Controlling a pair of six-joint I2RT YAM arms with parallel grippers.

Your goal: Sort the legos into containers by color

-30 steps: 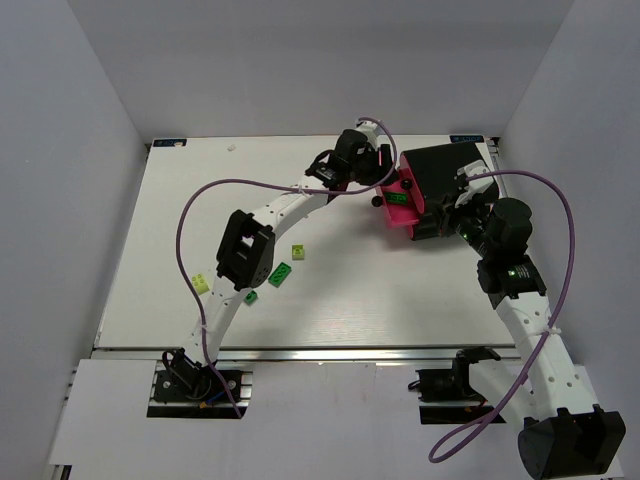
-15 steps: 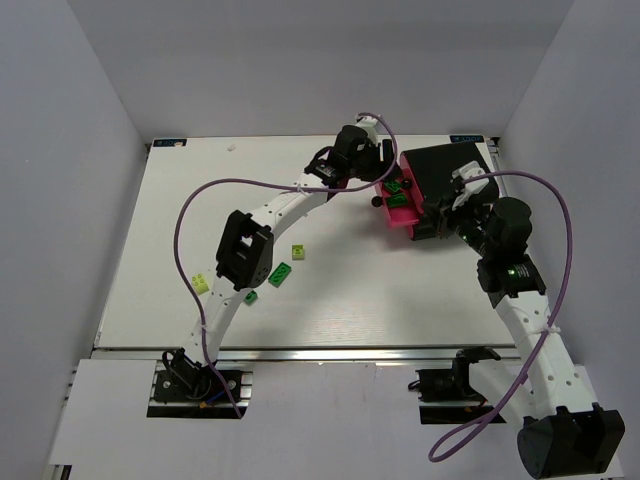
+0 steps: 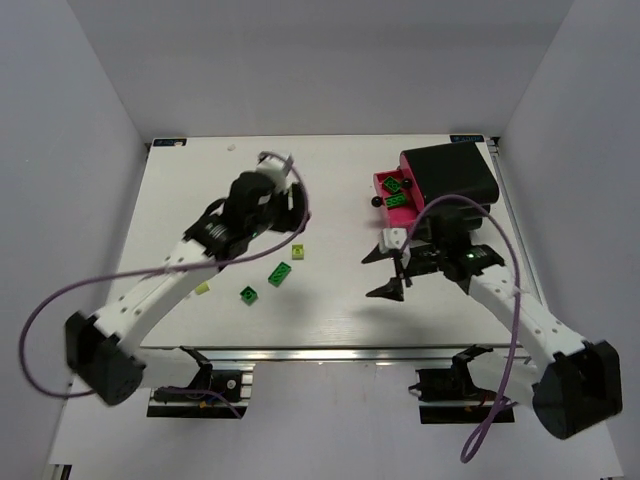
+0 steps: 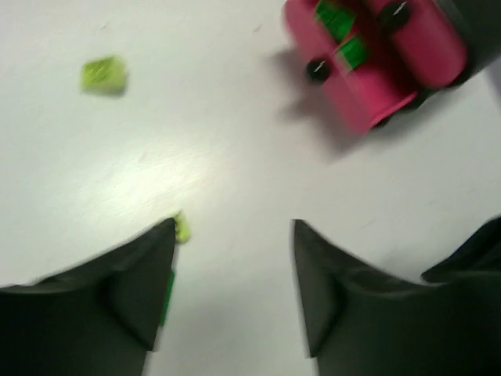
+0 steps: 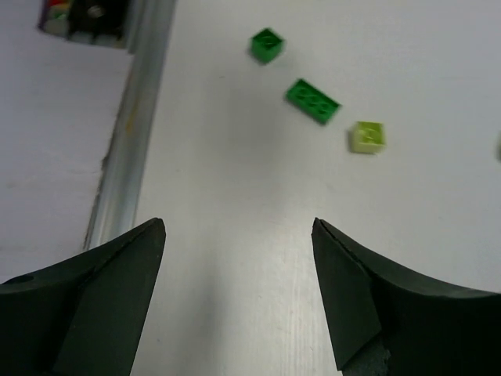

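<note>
Between grey walls (image 3: 320, 70), legos (image 3: 281, 274) dot the white table (image 3: 330, 300)

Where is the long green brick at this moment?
The long green brick lies left of centre on the table in the top view, between a small lime brick and a small green brick.

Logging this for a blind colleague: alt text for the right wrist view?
The right gripper is open and empty above the white table. Ahead lie a small green brick, a longer green brick and a lime brick; a metal rail edges the left.
</note>
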